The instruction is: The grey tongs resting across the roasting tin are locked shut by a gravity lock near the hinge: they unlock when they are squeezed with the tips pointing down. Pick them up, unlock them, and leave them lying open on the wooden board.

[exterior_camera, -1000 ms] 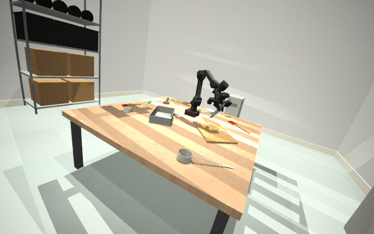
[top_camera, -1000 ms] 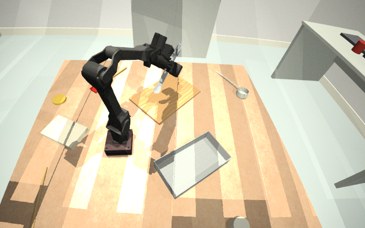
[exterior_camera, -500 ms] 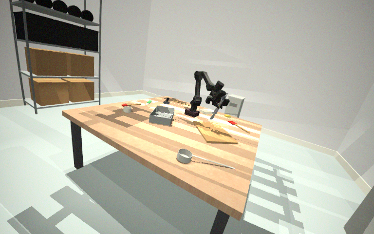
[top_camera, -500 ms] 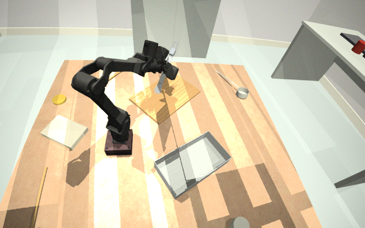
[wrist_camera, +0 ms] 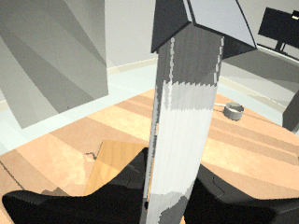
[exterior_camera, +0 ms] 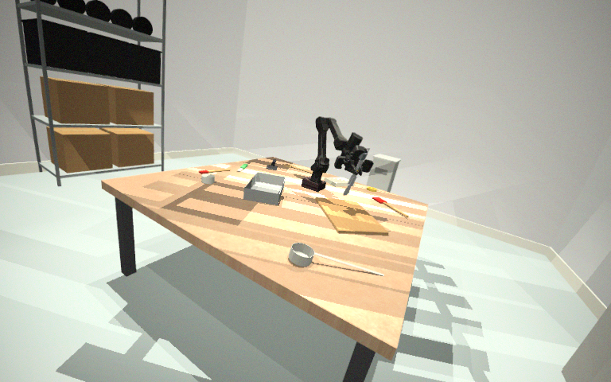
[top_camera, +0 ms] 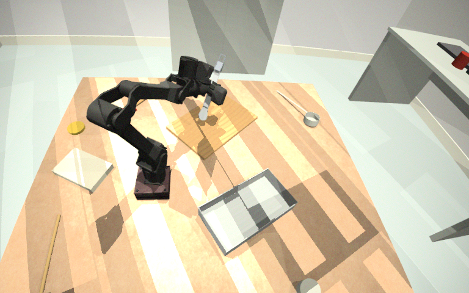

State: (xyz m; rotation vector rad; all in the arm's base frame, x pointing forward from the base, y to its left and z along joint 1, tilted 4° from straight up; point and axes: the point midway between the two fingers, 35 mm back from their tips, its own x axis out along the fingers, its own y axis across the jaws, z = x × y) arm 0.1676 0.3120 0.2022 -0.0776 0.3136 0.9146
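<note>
My gripper is shut on the grey tongs around their middle. It holds them in the air, tilted steeply. The rounded end points down, above the wooden board; the other end points up. The tongs' arms look close together; I cannot tell whether the lock is off. The wrist view shows a wide folded piece at the tongs' far end. The grey roasting tin stands empty, away from the board.
A grey cup with a long handle lies beyond the board. A pale block, a yellow disc and a wooden stick lie on the arm's other side. A red-headed spatula lies behind the board.
</note>
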